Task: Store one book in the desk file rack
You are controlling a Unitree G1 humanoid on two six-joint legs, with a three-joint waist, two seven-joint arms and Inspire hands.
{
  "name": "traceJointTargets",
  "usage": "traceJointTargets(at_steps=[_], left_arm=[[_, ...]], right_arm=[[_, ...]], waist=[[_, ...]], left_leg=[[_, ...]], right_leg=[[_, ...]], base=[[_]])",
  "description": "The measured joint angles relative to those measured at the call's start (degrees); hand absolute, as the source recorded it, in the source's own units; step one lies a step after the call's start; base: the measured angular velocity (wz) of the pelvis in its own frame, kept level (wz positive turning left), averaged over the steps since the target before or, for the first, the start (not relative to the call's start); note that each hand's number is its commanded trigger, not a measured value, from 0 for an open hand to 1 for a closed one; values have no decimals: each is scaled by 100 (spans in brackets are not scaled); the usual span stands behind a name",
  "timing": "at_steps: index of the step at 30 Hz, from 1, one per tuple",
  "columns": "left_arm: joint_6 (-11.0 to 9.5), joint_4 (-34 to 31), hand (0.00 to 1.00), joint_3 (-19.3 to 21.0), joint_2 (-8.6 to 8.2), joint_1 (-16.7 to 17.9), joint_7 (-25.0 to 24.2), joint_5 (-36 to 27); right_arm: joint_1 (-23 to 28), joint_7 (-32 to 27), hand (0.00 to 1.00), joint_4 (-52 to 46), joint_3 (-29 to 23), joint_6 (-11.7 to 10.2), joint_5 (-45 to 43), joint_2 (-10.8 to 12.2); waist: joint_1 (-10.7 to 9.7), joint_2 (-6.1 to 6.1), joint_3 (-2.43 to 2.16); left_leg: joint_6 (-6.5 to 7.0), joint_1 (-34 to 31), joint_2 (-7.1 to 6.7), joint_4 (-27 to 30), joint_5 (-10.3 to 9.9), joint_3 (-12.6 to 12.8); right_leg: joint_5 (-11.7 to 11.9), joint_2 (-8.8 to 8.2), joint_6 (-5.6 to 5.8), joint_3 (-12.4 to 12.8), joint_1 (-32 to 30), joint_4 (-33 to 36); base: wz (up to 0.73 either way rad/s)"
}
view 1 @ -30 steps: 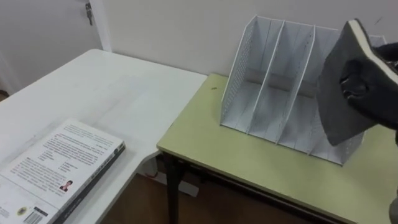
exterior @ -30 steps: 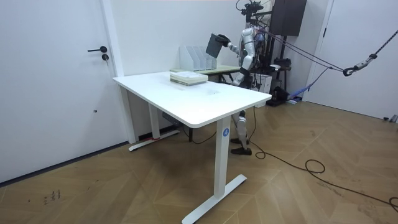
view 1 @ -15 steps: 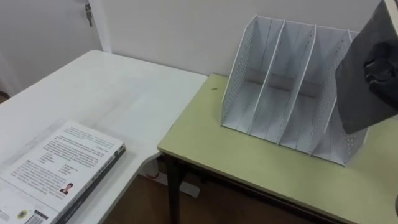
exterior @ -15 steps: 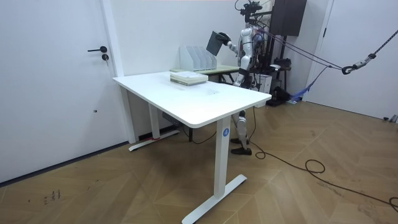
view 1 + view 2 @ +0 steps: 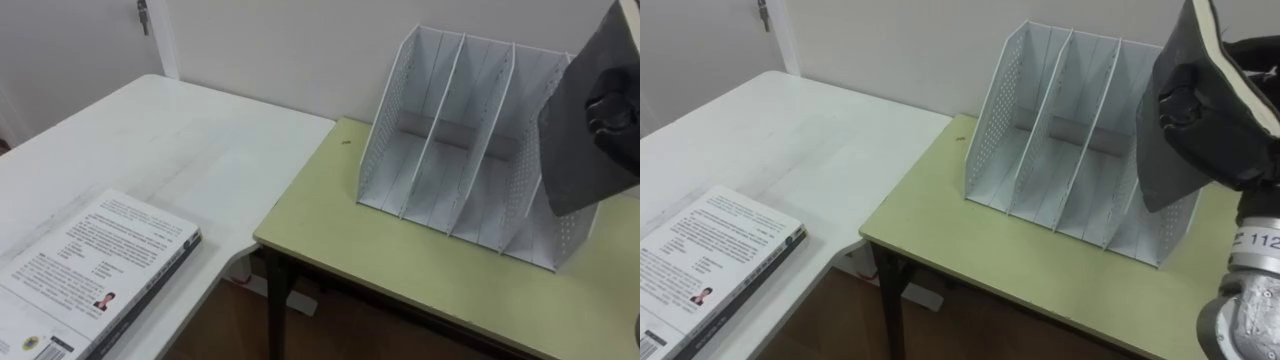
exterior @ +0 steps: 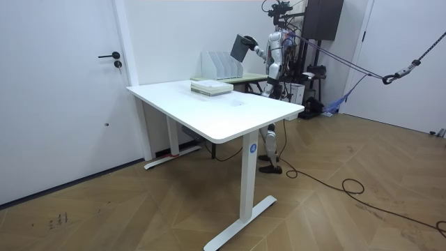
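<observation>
Right eye view: book [image 5: 1162, 165] clasped in right hand [image 5: 1225, 125].

Bright, even indoor light from above. Faint sheen on white table [image 5: 190, 140]. Soft shade inside slots of file rack [image 5: 388, 120]; darker shade beneath green desk [image 5: 400, 270]. Near face of dark book [image 5: 1162, 170] shaded. Weak reflections on wooden floor [image 6: 334, 216].
</observation>
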Motion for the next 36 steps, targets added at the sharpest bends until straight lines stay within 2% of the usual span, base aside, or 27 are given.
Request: traceJointTargets(at_steps=[3,8,18,21,25,29,30,31,33,36], left_arm=[[6,-2,0,-2,-1,0,62,2],[9,-6,0,1,-1,-4,69,6],[29,-25,0,131,-7,-20,60,58],[63,-7,0,221,-10,-67,53,257],[141,-6,0,177,-7,-96,95,255],[180,-10,0,169,-11,-110,118,256],[199,-10,0,169,-23,-111,138,256],[231,-12,0,170,-45,-112,188,256],[248,-13,0,172,-64,-115,223,256],[263,-31,0,176,-69,-115,231,248]], right_arm=[[-2,3,100,28,0,1,50,0],[-110,7,100,94,-1,21,337,0],[-375,13,100,368,-35,72,297,-1],[-614,12,100,394,-89,177,277,-1],[-1122,-73,100,744,-179,177,296,-47],[-1268,-186,100,878,-180,238,315,-69],[-1281,-186,100,931,-179,246,315,-69],[-1295,-191,100,1008,-181,257,315,-69],[-1301,-209,100,1068,-182,322,313,-69],[-1329,-248,100,1224,-181,429,348,-69]], waist=[[16,-36,22],[16,-41,26],[64,-78,44],[69,-72,42],[48,-79,44],[56,-63,33],[69,-54,23],[75,-37,-6],[91,-12,-25],[110,-13,-24]], left_leg=[[0,-10,0,0,0,-13],[0,-22,0,0,0,-42],[0,-40,-2,3,1,-58],[1,-59,-4,23,1,-53],[1,-108,-8,45,1,-140],[0,-145,-7,51,1,-189],[-1,-161,-4,60,2,-198],[0,-188,-1,67,2,-210],[0,-194,-5,67,2,-259],[0,-190,-1,67,2,-316]], right_leg=[[0,-3,0,-6,1,-16],[0,-5,0,-17,0,-34],[1,-14,-2,-57,-8,-32],[1,-19,-1,-65,-14,-31],[1,-33,-2,-154,-10,-47],[4,-40,-7,-222,-3,-96],[15,-40,-13,-239,6,-122],[27,-40,-13,-246,4,-119],[33,-40,-15,-259,3,-121],[37,-35,-22,-272,6,-119]], base=[[0],[0],[1],[0],[10],[10],[7],[5],[4],[0]])
